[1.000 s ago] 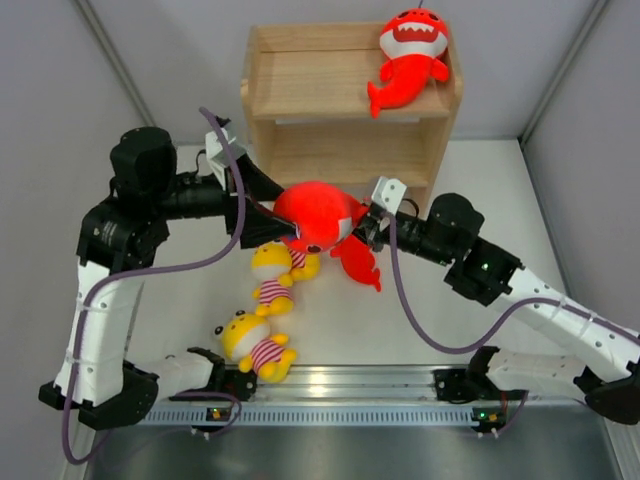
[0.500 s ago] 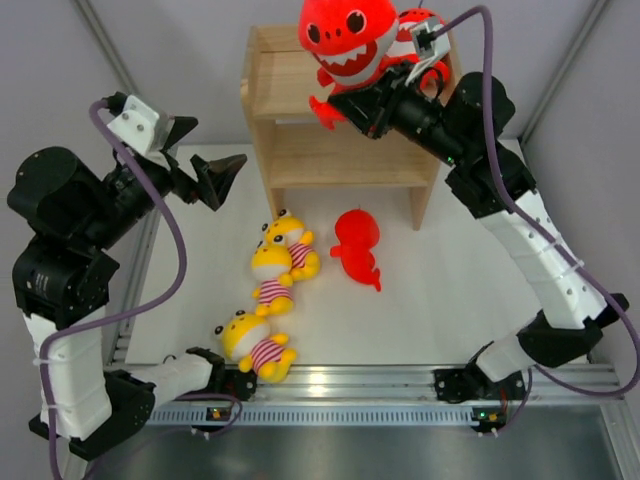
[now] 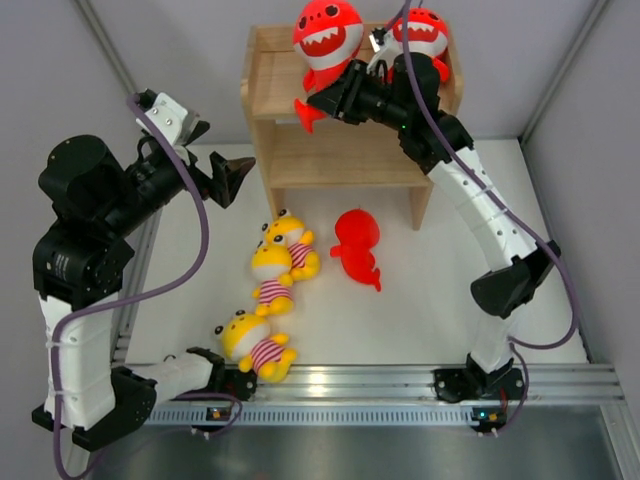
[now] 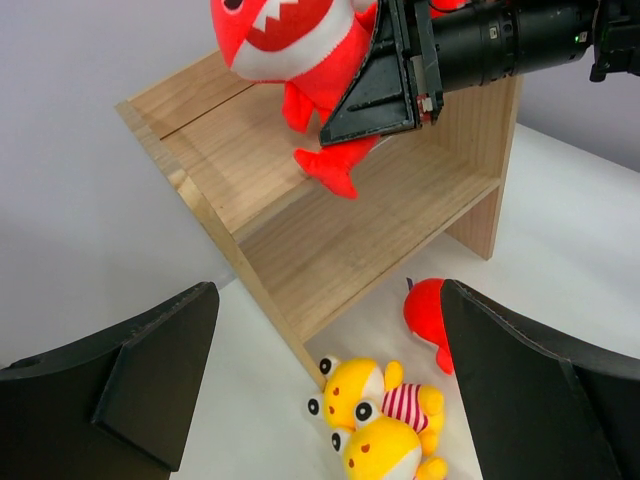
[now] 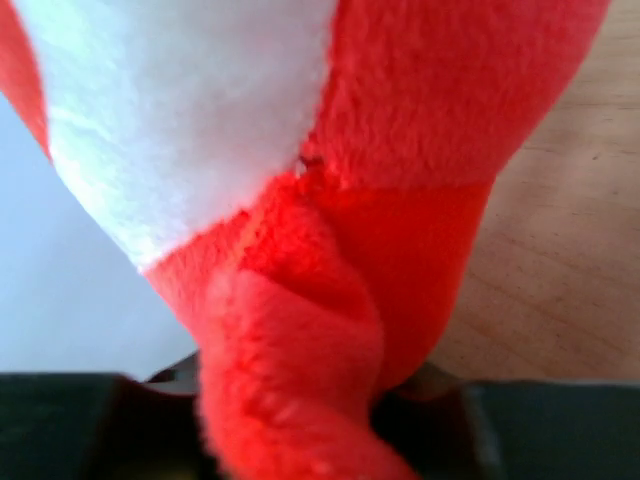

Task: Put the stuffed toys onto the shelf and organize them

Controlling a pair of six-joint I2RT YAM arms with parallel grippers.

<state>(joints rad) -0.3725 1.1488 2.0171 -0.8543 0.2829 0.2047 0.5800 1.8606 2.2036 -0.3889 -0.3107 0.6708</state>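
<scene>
My right gripper (image 3: 325, 97) is shut on a red shark (image 3: 326, 33) by its lower body and holds it upright over the left part of the shelf's (image 3: 300, 135) top board; the left wrist view shows that shark (image 4: 290, 40) too, and it fills the right wrist view (image 5: 400, 150). A second red shark (image 3: 425, 35) sits on the top board at the right. A third red shark (image 3: 355, 240) lies on the table. Three yellow striped toys (image 3: 287, 240) (image 3: 270, 278) (image 3: 250, 342) lie in front of the shelf. My left gripper (image 3: 215, 165) is open and empty, raised left of the shelf.
The shelf's lower board (image 4: 350, 250) is bare. Grey walls close in the table on the left, back and right. The metal rail (image 3: 340, 400) with both arm bases runs along the near edge.
My right gripper took the red shark from my left gripper in mid-air and carried it up to the shelf top, then shifted it slightly left. My left arm pulled back to the left and rose, jaws open.
</scene>
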